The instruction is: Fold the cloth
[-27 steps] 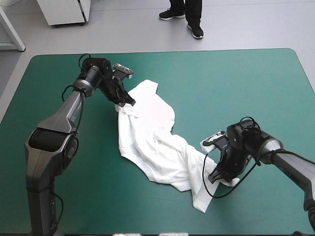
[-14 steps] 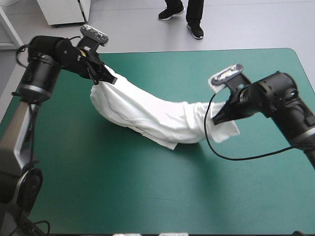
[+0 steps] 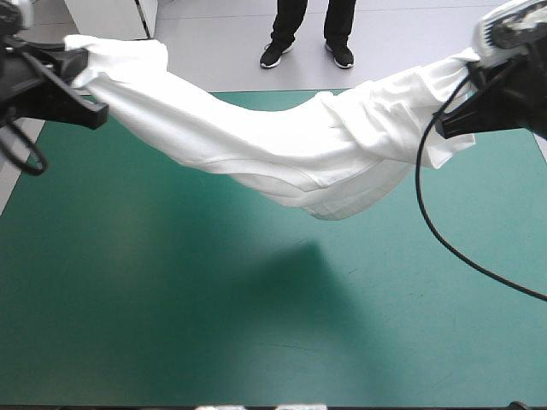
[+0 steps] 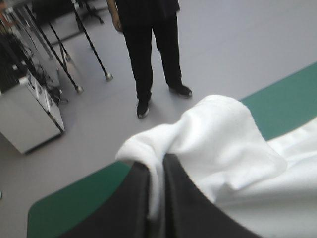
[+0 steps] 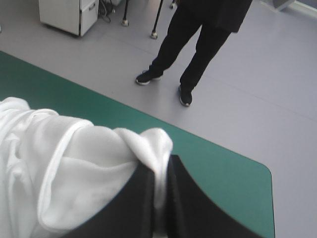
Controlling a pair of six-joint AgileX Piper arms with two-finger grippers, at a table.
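Above the table [image 3: 171, 342], clear of its teal-green cover, the white T-shirt [image 3: 291, 162] hangs as a long sagging band. One end is raised toward the table's far left corner, the other toward its far right corner. The left gripper [image 4: 157, 166] has its two black fingers pressed together on a bunched fold, with the fabric pinched between them. The right gripper [image 5: 161, 173] clamps a hemmed edge in the same way. The holds lie at opposite ends of the garment, apparently so that its own weight draws out the crumples before it is laid on the table. The middle droops lowest, over the table's far half, and no part touches the cover. A soft shadow [image 3: 265, 269] lies on the table beneath. Folding proper appears not yet begun, since the cloth is twisted along its length and would first need spreading flat on the table.
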